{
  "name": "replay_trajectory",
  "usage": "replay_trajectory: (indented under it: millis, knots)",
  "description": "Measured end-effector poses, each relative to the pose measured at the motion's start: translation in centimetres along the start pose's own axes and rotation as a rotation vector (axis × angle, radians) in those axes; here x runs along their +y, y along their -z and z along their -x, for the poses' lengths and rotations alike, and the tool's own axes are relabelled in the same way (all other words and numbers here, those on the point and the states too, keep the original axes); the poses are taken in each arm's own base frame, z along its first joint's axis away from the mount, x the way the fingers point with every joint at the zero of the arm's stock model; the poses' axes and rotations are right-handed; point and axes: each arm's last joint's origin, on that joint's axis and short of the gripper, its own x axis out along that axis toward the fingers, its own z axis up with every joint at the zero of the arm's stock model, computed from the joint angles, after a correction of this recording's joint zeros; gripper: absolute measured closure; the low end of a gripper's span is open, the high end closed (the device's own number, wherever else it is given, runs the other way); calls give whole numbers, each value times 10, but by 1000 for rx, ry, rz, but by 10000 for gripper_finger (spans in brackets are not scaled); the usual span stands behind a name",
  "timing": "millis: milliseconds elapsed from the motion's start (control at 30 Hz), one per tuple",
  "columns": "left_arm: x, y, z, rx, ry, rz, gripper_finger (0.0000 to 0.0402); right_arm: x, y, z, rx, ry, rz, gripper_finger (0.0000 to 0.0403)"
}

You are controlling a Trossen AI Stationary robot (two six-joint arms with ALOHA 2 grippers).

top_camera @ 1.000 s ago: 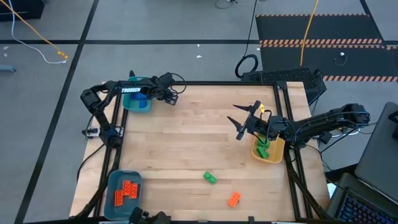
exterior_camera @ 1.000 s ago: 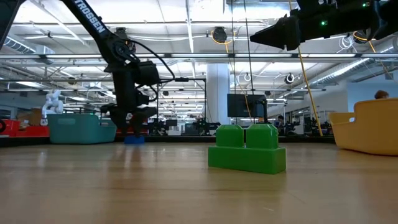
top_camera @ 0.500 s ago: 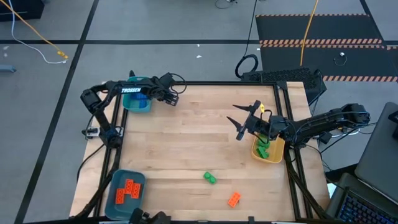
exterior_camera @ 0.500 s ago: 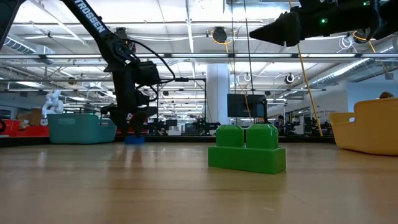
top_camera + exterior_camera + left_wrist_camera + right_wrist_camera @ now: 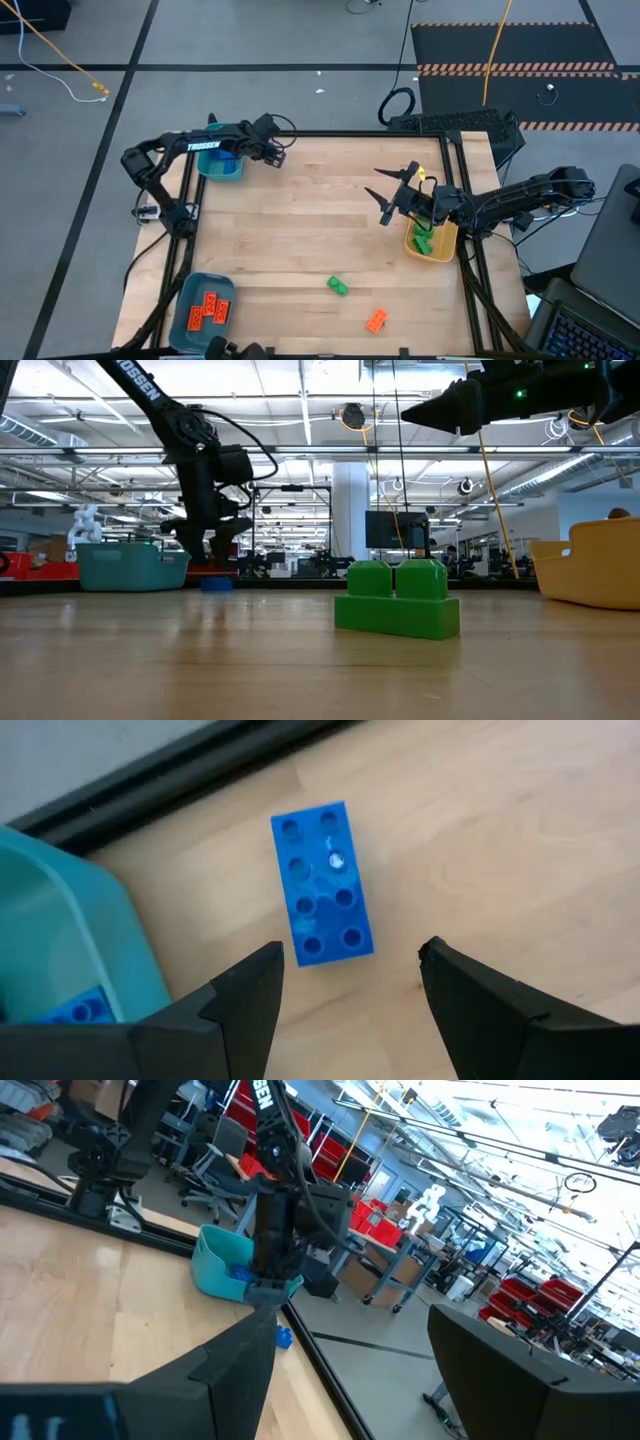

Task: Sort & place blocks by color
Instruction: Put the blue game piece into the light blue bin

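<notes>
While the left gripper is held above a blue block lying on the surface beside a teal bin, its fingers are spread, nothing grasped. The right gripper is raised, fingers released and empty.

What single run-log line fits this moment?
left gripper: open above blue studded plastic brick | right gripper: open, waiting mid-air | green brick, orange brick: unsorted
</notes>
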Motion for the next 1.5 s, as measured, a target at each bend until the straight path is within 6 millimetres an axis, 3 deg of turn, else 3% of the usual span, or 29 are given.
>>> replay_trajectory:
  millis: [267,533,1200,1500]
  knots:
    - [-12,-3,3,-37,124,18,167,0,0,0,0,0,1,149]
    - [6,-7,-10,3,89,104,167,0,0,0,0,0,-1,149]
    - [7,-10,-18,-51,-9,75,168,-1,-1,0,-8,9,-6,149]
    - [2,-3,-25,-3,-35,-21,168,-2,0,-1,-5,11,-6,149]
